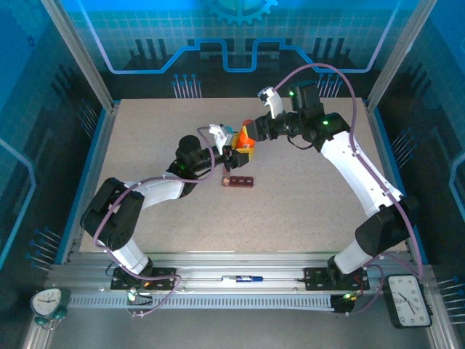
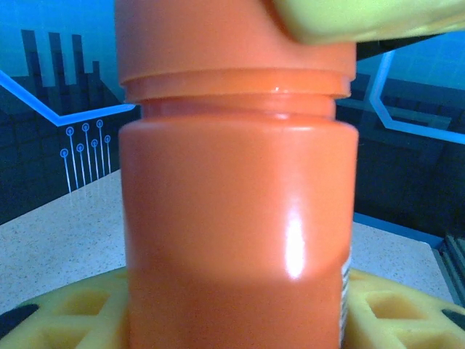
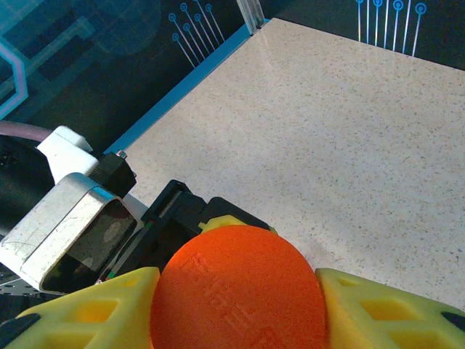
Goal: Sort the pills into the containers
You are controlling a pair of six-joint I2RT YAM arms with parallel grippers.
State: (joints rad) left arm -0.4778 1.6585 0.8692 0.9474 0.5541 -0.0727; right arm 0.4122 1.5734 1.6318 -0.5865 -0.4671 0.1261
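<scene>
An orange pill bottle (image 1: pixel 247 143) is held upright above the middle of the table between both grippers. My left gripper (image 1: pixel 241 154) is shut on the bottle's body (image 2: pixel 240 240), with its yellow fingers (image 2: pixel 65 316) on either side. From above, my right gripper (image 1: pixel 249 134) is still part open around the orange cap (image 3: pixel 240 291), which sits between its yellow fingers (image 3: pixel 392 313). The containers (image 1: pixel 238 181), a dark red-brown bar of little compartments, lie on the table just in front of the bottle. A pale speck shows at the bar's left end. I cannot make out any pills.
The speckled table (image 1: pixel 305 211) has metal rails along its sides. A pen (image 1: pixel 243 278) lies on the front rail between the arm bases. Two clocks stand at the near corners, one on the left (image 1: pixel 47 302) and one on the right (image 1: pixel 410 299).
</scene>
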